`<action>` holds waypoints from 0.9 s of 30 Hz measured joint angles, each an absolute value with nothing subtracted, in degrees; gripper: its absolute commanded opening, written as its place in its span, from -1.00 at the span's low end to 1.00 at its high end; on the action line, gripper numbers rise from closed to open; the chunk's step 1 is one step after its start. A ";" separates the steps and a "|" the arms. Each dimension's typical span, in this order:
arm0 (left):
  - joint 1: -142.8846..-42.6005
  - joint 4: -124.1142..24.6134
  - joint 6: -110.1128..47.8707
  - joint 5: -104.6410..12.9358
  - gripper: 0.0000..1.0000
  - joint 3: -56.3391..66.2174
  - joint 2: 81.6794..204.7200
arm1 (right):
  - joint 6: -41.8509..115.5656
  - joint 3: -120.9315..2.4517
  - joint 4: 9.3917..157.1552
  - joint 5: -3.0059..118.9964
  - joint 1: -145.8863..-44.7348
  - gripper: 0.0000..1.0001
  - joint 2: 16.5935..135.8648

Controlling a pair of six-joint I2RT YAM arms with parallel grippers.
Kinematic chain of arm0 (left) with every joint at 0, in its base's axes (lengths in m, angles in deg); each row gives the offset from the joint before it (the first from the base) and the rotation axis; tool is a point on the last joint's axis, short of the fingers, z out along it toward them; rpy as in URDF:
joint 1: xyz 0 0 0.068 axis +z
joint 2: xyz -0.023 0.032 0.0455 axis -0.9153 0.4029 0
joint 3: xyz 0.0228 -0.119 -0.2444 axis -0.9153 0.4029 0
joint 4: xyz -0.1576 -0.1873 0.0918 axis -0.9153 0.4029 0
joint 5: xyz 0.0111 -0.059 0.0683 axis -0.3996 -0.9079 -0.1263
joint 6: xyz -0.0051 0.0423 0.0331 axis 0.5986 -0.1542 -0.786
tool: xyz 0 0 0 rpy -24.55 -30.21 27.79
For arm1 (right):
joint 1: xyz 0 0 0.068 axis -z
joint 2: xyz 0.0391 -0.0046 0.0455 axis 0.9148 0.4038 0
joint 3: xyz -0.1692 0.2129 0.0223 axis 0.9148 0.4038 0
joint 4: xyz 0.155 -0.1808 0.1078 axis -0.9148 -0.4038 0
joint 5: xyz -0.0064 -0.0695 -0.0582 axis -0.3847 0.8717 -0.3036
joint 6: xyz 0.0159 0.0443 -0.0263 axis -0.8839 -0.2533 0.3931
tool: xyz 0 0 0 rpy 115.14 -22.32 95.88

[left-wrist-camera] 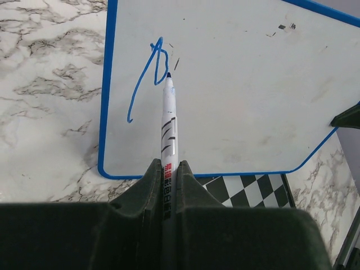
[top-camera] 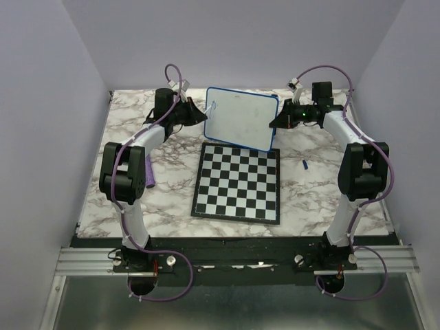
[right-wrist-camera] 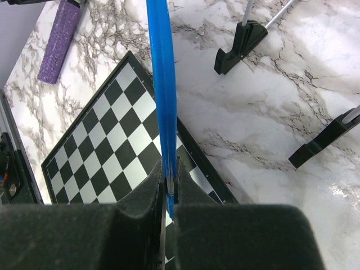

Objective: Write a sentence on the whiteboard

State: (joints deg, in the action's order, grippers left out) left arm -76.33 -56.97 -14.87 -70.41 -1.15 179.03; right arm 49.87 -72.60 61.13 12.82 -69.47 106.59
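The whiteboard point(top-camera: 240, 124) is held tilted at the chessboard's point(top-camera: 237, 182) 12 o'clock by the right tool point(right-wrist-camera: 169, 185) clamped on it, while, one stroke point(left-wrist-camera: 143, 84) written, the marker point(left-wrist-camera: 169, 118) gripped in the left tool point(left-wrist-camera: 169, 166) is judged due toward 3 o'clock.

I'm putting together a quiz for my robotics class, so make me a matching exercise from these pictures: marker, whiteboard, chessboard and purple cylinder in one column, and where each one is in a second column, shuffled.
Things:
1. marker
2. whiteboard
3. chessboard
4. purple cylinder

Places:
A. lying flat on the table, between the two arms
B. blue rim pinched in the right gripper
C. lying on the table beside the left arm
D. clamped in the left gripper, tip at the board

Pairs: 1-D, 2-B, 3-A, 4-C
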 measured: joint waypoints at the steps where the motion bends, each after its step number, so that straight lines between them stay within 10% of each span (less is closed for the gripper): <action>1: -76.33 -56.92 -14.95 -70.39 -1.00 -1.24 179.03 | 49.87 -72.60 61.13 12.84 -69.47 -0.99 106.59; 27: -76.33 -52.53 -16.40 -68.90 -1.00 -3.99 183.10 | 50.17 -72.60 61.10 12.82 -69.49 -0.99 106.61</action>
